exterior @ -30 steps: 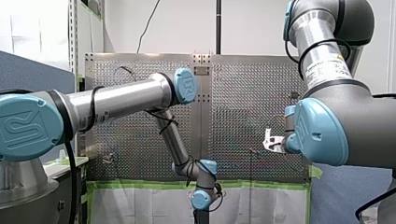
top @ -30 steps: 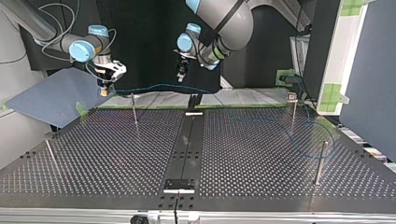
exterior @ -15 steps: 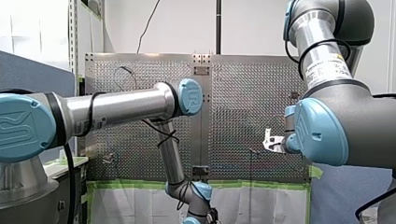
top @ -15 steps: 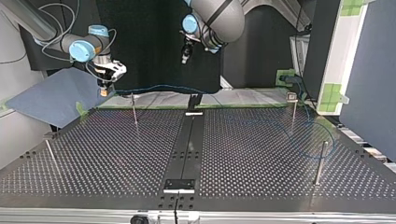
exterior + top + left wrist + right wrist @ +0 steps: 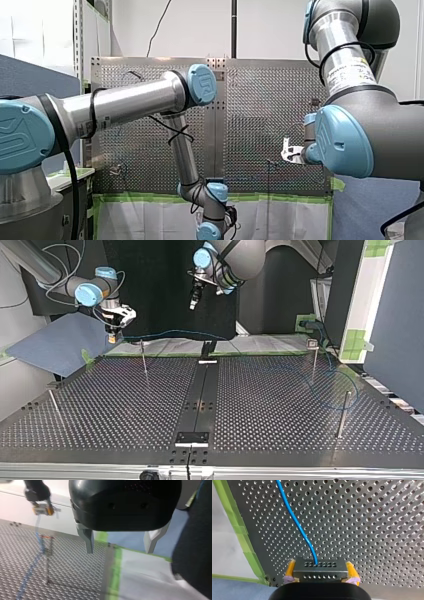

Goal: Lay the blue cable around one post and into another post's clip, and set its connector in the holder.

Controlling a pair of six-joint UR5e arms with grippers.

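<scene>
My right gripper (image 5: pixel 320 578) is shut on the grey connector (image 5: pixel 320 570), its yellow pads on both sides. The blue cable (image 5: pixel 297 522) leaves the connector over the perforated plate. In the top view that gripper (image 5: pixel 113 336) hangs at the left behind the table's far edge. From it the cable (image 5: pixel 170 332) spans rightwards past a thin post (image 5: pixel 144 357) and ends in a loop (image 5: pixel 345 385) near two posts (image 5: pixel 314 360) (image 5: pixel 344 412) at the right. My left gripper (image 5: pixel 192 304) hangs open and empty, high above the far middle; its metal fingers (image 5: pixel 88 540) stand wide apart.
A black centre strip (image 5: pixel 202 390) carries a small bracket (image 5: pixel 192 438) near the front edge and another (image 5: pixel 207 347) at the far edge. One more post (image 5: pixel 55 407) stands at the top view's left. Green tape (image 5: pixel 242 537) lines the plate's edge.
My left arm has lifted its gripper away from the cable and moved it back. My right gripper has kept still with the connector.
</scene>
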